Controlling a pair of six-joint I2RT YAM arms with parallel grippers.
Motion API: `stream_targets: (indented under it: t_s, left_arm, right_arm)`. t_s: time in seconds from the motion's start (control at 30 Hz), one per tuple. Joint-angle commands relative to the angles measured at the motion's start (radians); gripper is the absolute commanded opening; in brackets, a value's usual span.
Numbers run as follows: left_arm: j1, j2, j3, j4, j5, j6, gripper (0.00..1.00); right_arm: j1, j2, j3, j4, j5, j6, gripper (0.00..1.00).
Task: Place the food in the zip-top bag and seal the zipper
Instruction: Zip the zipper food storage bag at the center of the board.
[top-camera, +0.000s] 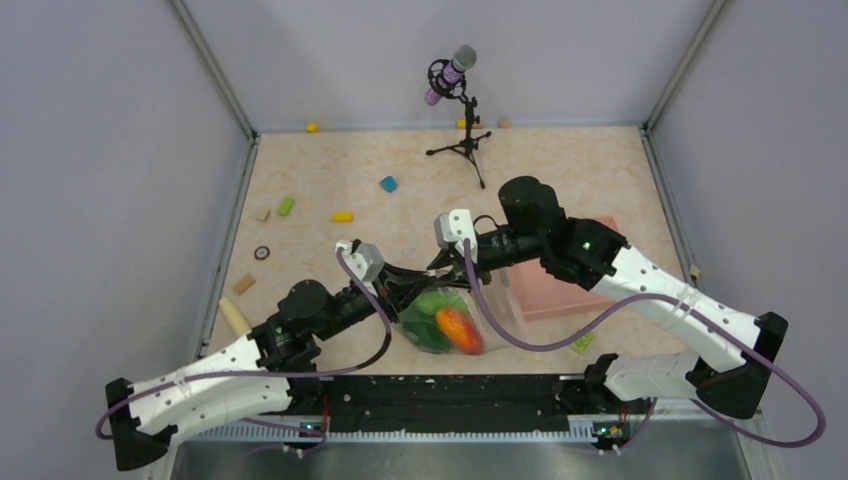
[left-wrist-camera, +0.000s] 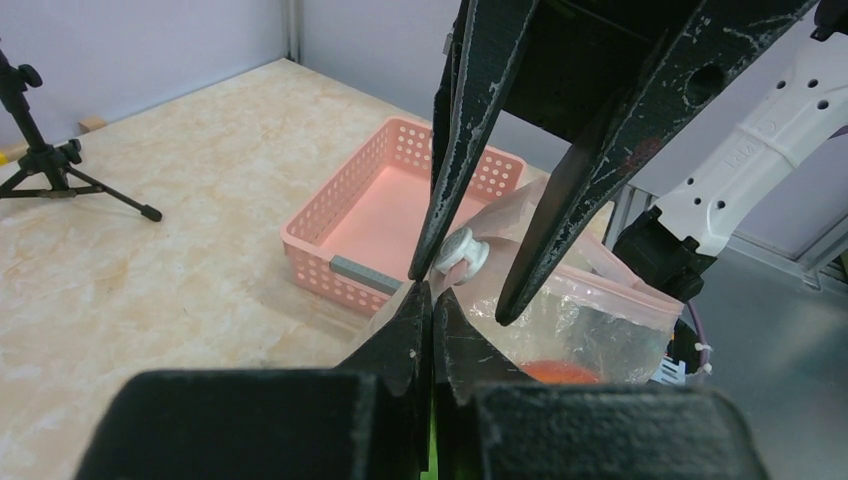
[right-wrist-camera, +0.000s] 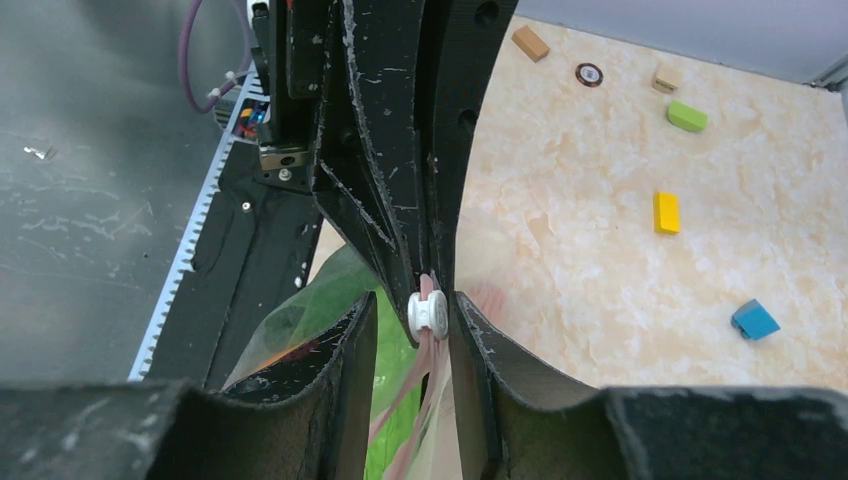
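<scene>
The zip-top bag lies at the near middle of the table, and the food shows through it as green produce and a red-yellow mango. My left gripper is shut on the bag's mouth edge, at the pink zipper strip. A white slider sits on that strip right beside the pinch. My right gripper straddles the slider with its jaws narrowly open. One of its fingers touches the slider, and a gap remains on the other side.
A pink slatted basket stands just right of the bag, under the right arm. A microphone on a tripod is at the back. Small blocks lie about: blue, yellow, green, tan.
</scene>
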Motion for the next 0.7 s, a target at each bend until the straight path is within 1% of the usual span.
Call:
stream_targets:
  t_s: [0.0,0.07,0.13,0.23,0.3,0.37,0.43,0.5,0.67]
  left_arm:
    - [-0.001,0.009,0.039,0.105,0.020,0.002,0.00]
    - [0.000,0.012,0.041,0.106,0.024,0.004,0.00]
    - [0.000,0.013,0.041,0.107,0.027,0.004,0.00]
    - [-0.001,0.007,0.039,0.109,0.023,-0.001,0.00]
    - [0.000,-0.003,0.030,0.120,0.014,-0.005,0.00]
    - [0.000,-0.024,0.004,0.148,-0.001,-0.008,0.00]
    - [-0.001,-0.057,-0.014,0.168,-0.059,-0.017,0.00]
    - [0.000,-0.086,-0.031,0.174,-0.083,-0.020,0.00]
    - [-0.001,-0.149,-0.084,0.229,-0.087,-0.012,0.00]
  right_arm:
    - [0.013,-0.024,-0.011,0.014,-0.054,-0.025,0.32]
    - [0.012,-0.026,-0.013,0.019,-0.057,-0.027,0.31]
    - [0.012,-0.025,-0.015,0.018,-0.059,-0.033,0.27]
    - [0.013,-0.024,-0.014,0.017,-0.053,-0.024,0.18]
    - [0.013,-0.027,-0.018,0.019,-0.049,-0.013,0.15]
    - [0.012,-0.032,-0.022,0.018,-0.020,0.008,0.14]
    - [0.012,-0.038,-0.028,0.018,0.027,0.043,0.14]
    - [0.013,-0.044,-0.033,0.019,0.068,0.077,0.14]
    - [0.012,-0.055,-0.050,0.021,0.149,0.151,0.14]
